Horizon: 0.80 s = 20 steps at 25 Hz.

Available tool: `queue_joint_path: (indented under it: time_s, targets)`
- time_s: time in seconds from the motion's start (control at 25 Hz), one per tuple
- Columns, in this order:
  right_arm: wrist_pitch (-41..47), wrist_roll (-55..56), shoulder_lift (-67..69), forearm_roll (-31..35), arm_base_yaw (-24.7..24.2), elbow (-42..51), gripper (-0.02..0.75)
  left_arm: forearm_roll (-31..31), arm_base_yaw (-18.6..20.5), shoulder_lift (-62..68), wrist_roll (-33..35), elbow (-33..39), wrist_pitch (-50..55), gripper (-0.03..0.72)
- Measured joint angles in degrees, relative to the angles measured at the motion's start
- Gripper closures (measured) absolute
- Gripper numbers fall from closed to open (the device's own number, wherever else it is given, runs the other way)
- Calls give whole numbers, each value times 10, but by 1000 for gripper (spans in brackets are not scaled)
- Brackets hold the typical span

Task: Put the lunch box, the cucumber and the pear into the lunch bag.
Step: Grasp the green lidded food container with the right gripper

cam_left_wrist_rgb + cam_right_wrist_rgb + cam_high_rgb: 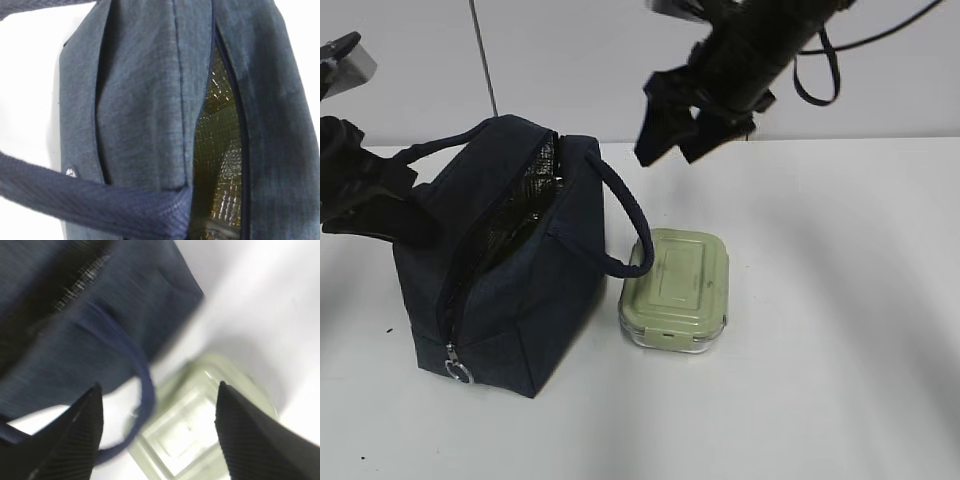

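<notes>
Exterior view: open navy lunch bag held steady, green-lidded box waiting beside it

Exterior view looks down at a slant on a white table (840, 330). A dark navy fabric lunch bag (510, 300), box-shaped with two loop handles, stands upright on the left half. Its top zipper is undone, so a long slit shows the silver foil lining (515, 215). A ring pull (457, 373) hangs at the near end of the zipper.

The left gripper (370, 205), black, sits against the bag's far left side. Its fingertips are hidden behind the fabric, so the pictures do not show what they touch; its fingers read as pressed together, probably pinching the bag's edge or handle to keep the mouth open and the bag steady. The left wrist view is filled with navy cloth, a handle strap and the foil slit.

Just right of the bag lies a small rectangular clear lunch box (676, 290) with rounded corners and a pale sage-green snap-on lid. It rests flat, lid up. One bag handle (625, 225) droops over its left edge. Its long axis runs from the near edge of the table toward the far edge, tilted slightly right, roughly parallel to the bag's zipper slit.

The right gripper (670, 135) hangs in the air above and behind the box, apart from it, fingers spread wide and holding nothing. The right wrist view, blurred, shows the box between the two dark fingers (82, 435), which suggests it is lining up to grasp the box.

No cucumber or pear is visible anywhere.
</notes>
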Motion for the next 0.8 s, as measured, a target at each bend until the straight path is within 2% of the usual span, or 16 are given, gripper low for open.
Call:
queue_joint_path:
  time_s: [0.12,0.2,0.28,0.44,0.56,0.8]
  targets:
    - [-38,3,-26,1,-30,108,206,0,0,0,0,0,0,705]
    - [-79,-5,-45,25,-45,182,206,0,0,0,0,0,0,705]
    - [-125,-44,-64,95,-67,270,206,0,0,0,0,0,0,705]
    - [-159,-171,-70,301,-102,385,206,0,0,0,0,0,0,705]
    - [-169,-231,-57,387,-119,413,206,1,0,0,0,0,0,705]
    - [-190,-247,-41,411,-122,413,207,1,0,0,0,0,1,706]
